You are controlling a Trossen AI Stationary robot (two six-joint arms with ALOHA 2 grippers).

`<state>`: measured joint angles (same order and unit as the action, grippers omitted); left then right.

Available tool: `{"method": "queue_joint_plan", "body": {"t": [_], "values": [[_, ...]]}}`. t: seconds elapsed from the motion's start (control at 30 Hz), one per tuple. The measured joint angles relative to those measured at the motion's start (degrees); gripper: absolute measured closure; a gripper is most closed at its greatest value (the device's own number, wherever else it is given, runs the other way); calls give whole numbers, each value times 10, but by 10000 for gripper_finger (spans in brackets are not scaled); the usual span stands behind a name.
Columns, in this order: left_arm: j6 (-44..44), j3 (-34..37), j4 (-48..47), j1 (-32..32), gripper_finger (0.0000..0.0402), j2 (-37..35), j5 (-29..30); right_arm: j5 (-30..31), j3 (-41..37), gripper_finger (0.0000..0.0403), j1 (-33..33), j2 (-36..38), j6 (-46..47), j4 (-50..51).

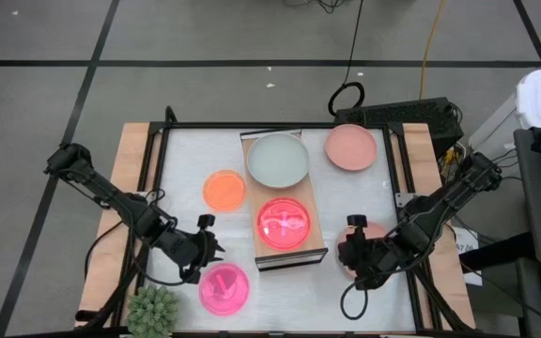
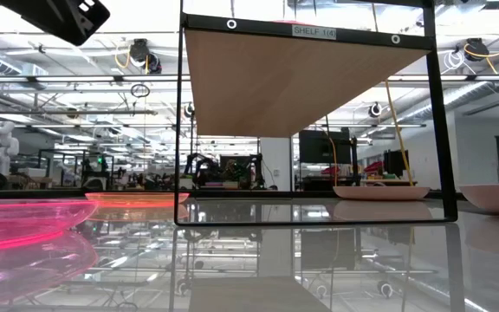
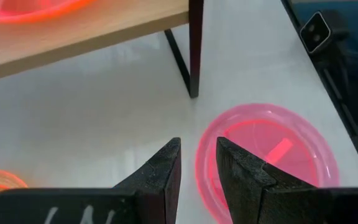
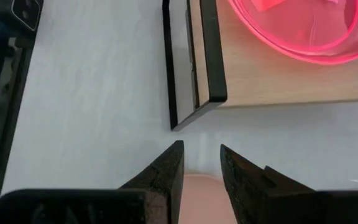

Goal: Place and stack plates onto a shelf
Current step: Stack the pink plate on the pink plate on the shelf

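Note:
The light-wood shelf (image 1: pixel 316 208) stands mid-table. It carries a pale green-grey plate (image 1: pixel 277 158) at its far end and a hot pink plate (image 1: pixel 283 223) at its near end. A second hot pink plate (image 1: pixel 224 288) lies flat on the table by the near edge. My left gripper (image 1: pixel 209 249) hovers open over its far rim (image 3: pixel 201 163), one finger on either side. My right gripper (image 1: pixel 350 249) is open above a salmon plate (image 4: pixel 194 190) beside the shelf's near right corner. An orange plate (image 1: pixel 224 190) and another salmon plate (image 1: pixel 350 146) rest on the table.
A spiky green plant (image 1: pixel 153 312) sits at the near left corner. The shelf's dark leg (image 3: pixel 194 50) and dark end edge (image 4: pixel 211 56) stand close ahead of the grippers. The black table frame (image 1: pixel 158 178) borders the white top. Bare tabletop lies between the orange plate and the left gripper.

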<state>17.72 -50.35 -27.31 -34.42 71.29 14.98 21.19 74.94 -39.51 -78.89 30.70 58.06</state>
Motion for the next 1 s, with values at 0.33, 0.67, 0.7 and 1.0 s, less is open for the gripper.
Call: {"method": "queue_joint_plan", "body": {"t": [0.33,0.67,0.7,1.0], "values": [[9,0,0,-10,293,0,1,-2,-7,314,-8,0,55,-2],[23,0,3,-22,293,0,1,-53,-100,314,-45,-1,187,-19],[24,0,4,-23,293,0,1,-57,-112,314,-48,-1,199,-28],[68,1,4,-24,293,0,1,-96,-203,314,-70,-1,241,-148]]}}
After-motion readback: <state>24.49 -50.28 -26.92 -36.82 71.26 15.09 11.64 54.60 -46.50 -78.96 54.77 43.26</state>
